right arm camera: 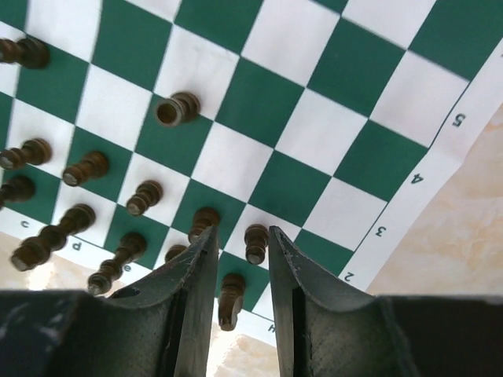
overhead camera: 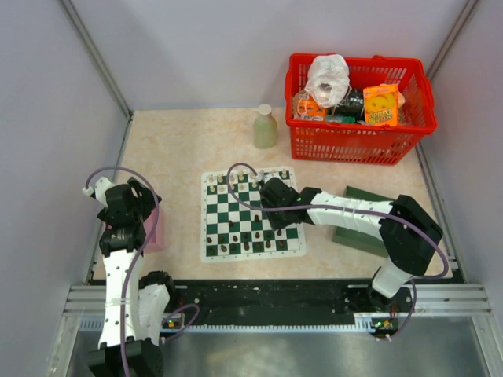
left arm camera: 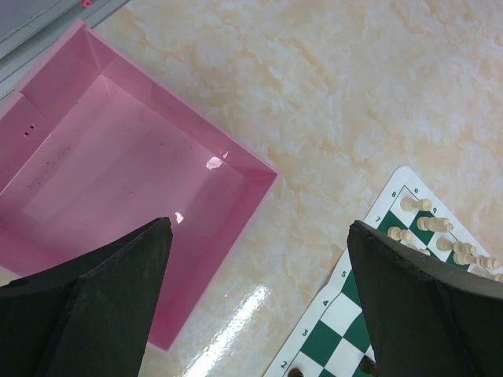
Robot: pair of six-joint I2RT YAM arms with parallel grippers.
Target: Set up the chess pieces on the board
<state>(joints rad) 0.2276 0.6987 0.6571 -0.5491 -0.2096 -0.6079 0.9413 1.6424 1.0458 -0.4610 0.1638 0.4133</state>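
Right pincer [right arm camera: 244,232]: low over the near right corner of the board; its two black fingers stand a little parted, released, grasping nothing.
In its gap: one small dark brown chess piece [right arm camera: 230,301] stands on the edge square and seems free of both fingers; a second dark piece [right arm camera: 255,243] stands just at the fingertips.
Around it: more dark pieces [right arm camera: 78,167] stand in the two near rows; one dark piece [right arm camera: 177,108] stands alone, further in on the board.
Board: thin flat green-and-white checked mat [overhead camera: 236,210], lying in the middle of the pale marbled worktop [overhead camera: 173,149].
Cream pieces [overhead camera: 236,182]: upright along the far edge of the mat.
Left pincer [left arm camera: 259,228]: wide released, holding nothing, above the rim of the pink square plastic tray [left arm camera: 118,157], well apart from the mat.
Further out: dark green flat tray [overhead camera: 350,236] under the right arm; pale green bottle [overhead camera: 265,127] and red plastic basket [overhead camera: 357,141] at the far side.
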